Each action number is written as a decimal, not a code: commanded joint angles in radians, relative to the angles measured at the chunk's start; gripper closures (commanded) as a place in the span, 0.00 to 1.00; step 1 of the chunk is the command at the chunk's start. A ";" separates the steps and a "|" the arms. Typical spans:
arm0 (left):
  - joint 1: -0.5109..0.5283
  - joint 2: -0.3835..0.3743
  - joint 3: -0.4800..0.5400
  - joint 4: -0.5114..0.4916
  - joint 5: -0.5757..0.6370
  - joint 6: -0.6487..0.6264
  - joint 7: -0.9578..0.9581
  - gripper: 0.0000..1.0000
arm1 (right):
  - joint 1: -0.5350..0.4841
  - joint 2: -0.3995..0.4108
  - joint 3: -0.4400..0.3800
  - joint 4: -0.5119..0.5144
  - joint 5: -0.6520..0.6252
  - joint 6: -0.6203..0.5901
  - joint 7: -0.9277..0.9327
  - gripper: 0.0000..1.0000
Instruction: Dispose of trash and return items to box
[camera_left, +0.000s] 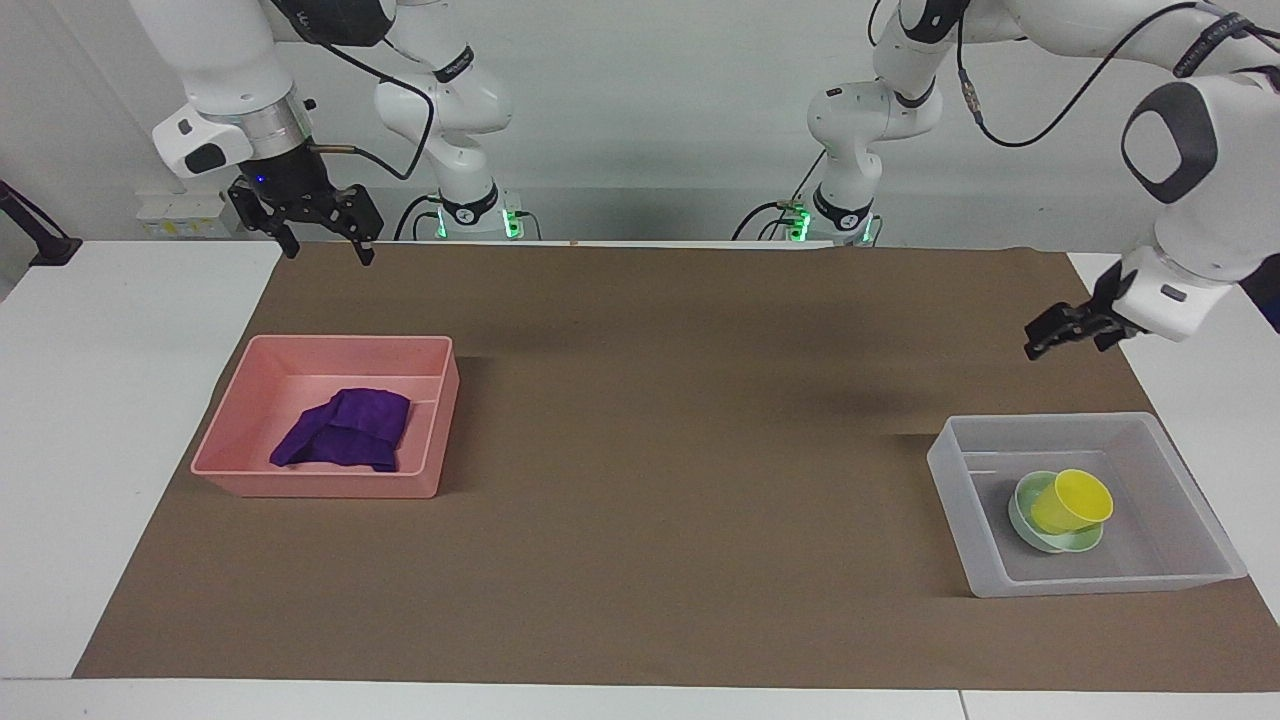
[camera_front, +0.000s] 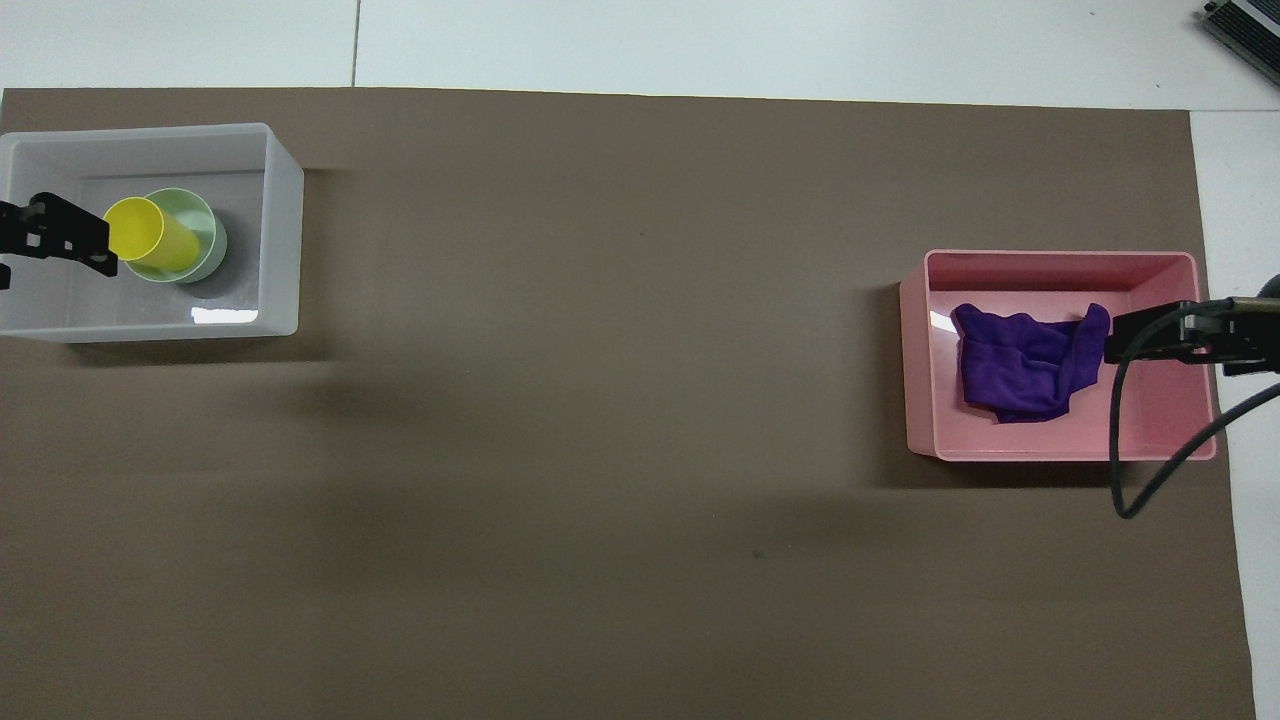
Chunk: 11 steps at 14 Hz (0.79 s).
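- Facing view gives you the clearest look at the left gripper (camera_left: 1062, 335): it hangs in the air over the brown paper mat (camera_left: 650, 450), beside the translucent whitish-grey rectangular plastic box (camera_left: 1205, 570), and it holds nothing.
- You can see its two black fingers spread apart, so its jaws stand wide.
- In the overhead view you find only the dark tip of this gripper (camera_front: 60, 235) at the edge of the picture, over the box (camera_front: 285, 250).
- You see the small yellow plastic cup (camera_left: 1072, 501) tilted inside the pale mint-green round bowl (camera_left: 1030, 528), and the bowl sits on the bottom of the box.
- From above, the cup (camera_front: 150, 235) covers much of the bowl (camera_front: 205, 235).
- The box stands at the left arm's end of the table.
- You see the right gripper (camera_left: 320, 240) waiting in the air over the edge of the mat that is nearest to the robots, with its fingers apart and nothing between them.
- From above, its dark part (camera_front: 1170, 335) lies over the pink rectangular plastic tray (camera_front: 1060, 262).
- You find the small deep-purple fabric cloth (camera_left: 345, 430) lying folded on the bottom of this tray (camera_left: 320, 485), at the right arm's end of the table.
- From above, the cloth (camera_front: 1020, 370) is in the middle part of the tray.
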 joint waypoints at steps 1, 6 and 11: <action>-0.042 -0.112 0.007 -0.174 0.016 0.069 -0.063 0.00 | -0.009 0.020 0.008 0.048 -0.007 -0.026 -0.029 0.00; -0.039 -0.321 0.013 -0.481 -0.041 0.306 -0.081 0.00 | -0.018 0.013 0.008 0.036 -0.004 -0.016 -0.028 0.00; -0.032 -0.274 0.010 -0.342 -0.045 0.182 -0.048 0.00 | -0.021 0.013 0.005 0.034 -0.002 -0.019 -0.029 0.00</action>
